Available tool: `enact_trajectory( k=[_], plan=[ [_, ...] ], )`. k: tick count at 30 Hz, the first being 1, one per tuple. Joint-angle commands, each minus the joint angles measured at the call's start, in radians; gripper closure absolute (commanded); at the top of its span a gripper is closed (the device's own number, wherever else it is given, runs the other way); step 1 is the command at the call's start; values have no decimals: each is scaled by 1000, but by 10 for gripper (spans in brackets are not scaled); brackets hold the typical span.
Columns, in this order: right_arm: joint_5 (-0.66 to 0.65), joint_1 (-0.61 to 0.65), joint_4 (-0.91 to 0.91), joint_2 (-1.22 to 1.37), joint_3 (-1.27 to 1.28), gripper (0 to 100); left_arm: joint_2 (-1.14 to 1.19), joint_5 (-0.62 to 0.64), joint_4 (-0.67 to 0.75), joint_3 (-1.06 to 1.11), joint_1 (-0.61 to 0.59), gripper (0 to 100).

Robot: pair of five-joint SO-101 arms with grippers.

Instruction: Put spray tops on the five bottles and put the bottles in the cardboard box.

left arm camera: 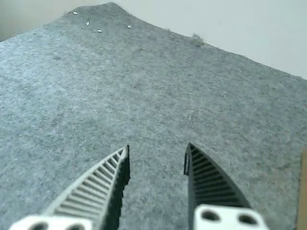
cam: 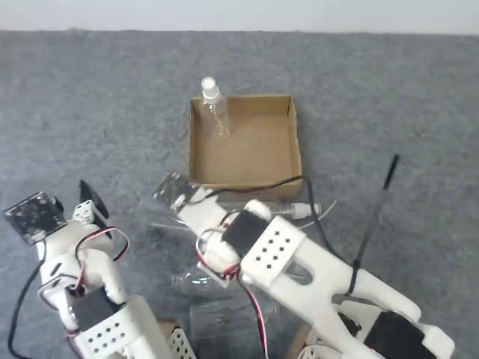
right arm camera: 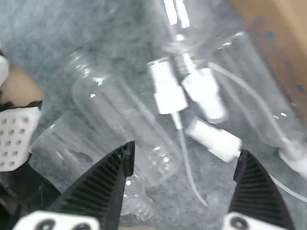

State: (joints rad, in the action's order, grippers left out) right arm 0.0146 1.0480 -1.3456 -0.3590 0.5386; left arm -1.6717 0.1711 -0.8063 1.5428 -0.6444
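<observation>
A clear bottle (cam: 214,106) with a white spray top stands upright at the far left corner of the cardboard box (cam: 247,149). In front of the box, several clear bottles lie on the grey carpet, one open-necked (right arm camera: 125,125) and another (right arm camera: 67,146) beside it. Loose white spray tops (right arm camera: 165,91) (right arm camera: 213,139) with thin tubes lie among them. My right gripper (right arm camera: 187,155) hangs open just above this pile, holding nothing. My left gripper (left arm camera: 156,163) is open over bare carpet at the left, also with nothing in it.
The right arm (cam: 277,250) covers much of the pile from above. A spray top (cam: 307,210) lies by the box's front wall. A black cable (cam: 372,224) runs along the right. The box's corner (right arm camera: 276,28) is close to the pile.
</observation>
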Motion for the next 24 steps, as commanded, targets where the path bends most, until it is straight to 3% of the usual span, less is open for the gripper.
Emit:
enact_trajectory(
  k=[1, 5, 15, 24],
  plan=[
    [-15, 59, 102, -44, 55, 710, -14, 9, 31, -19, -3, 822],
    [-18, 73, 219, -44, 146, 710, -14, 9, 31, -19, -2, 822],
    [-117, 74, 318, -38, 244, 710, -14, 9, 31, -19, 3, 822],
    [-117, 97, 254, 39, 198, 710, -14, 9, 31, -19, 3, 822]
  ],
)
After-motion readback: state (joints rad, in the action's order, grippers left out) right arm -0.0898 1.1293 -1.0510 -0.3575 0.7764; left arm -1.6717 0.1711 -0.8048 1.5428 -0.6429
